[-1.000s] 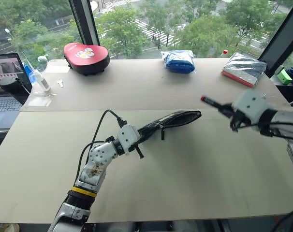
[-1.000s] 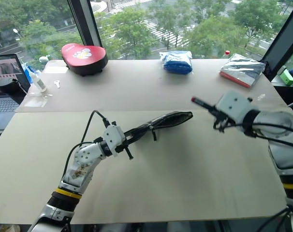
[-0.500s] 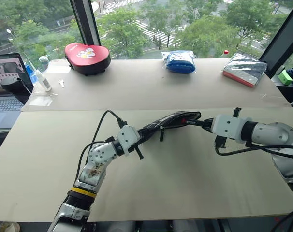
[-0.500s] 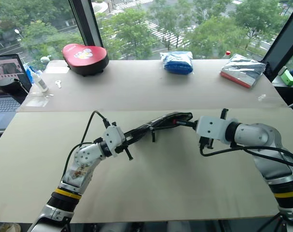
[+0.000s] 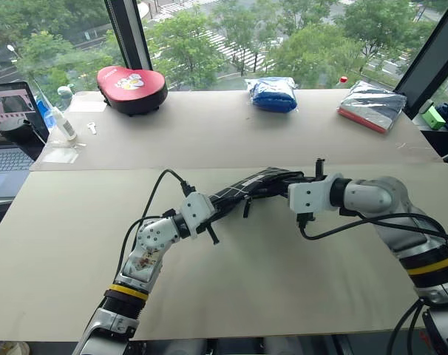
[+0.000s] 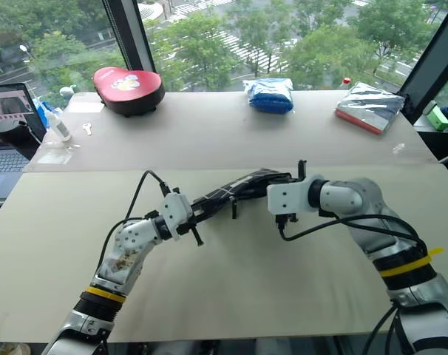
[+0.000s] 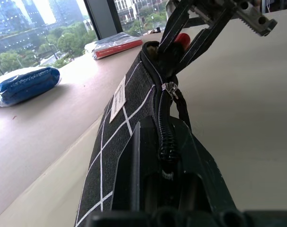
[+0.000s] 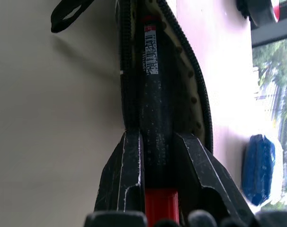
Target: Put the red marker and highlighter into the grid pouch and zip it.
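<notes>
One laptop (image 5: 6, 140) sits at the far left edge, with one small bottle (image 5: 64, 124) beside it and one red case (image 5: 132, 88) on the far table. Further right along that far table lie one blue packet (image 5: 273, 93) and one silver packet (image 5: 373, 105). On the near table there is one grid pouch (image 5: 246, 191), held up off the surface between two arms. The left gripper (image 5: 213, 214) reaches level toward the right, its fingers clamped tight on the pouch's near end, just by the zipper. The pouch's mouth gapes open at its far end. The right gripper (image 5: 287, 183) points left and slightly down into that mouth, its fingers (image 8: 129, 163) closed narrowly on the one red marker (image 8: 153, 109), whose dark body lies mostly inside the pouch while its red end stays between the fingers.
</notes>
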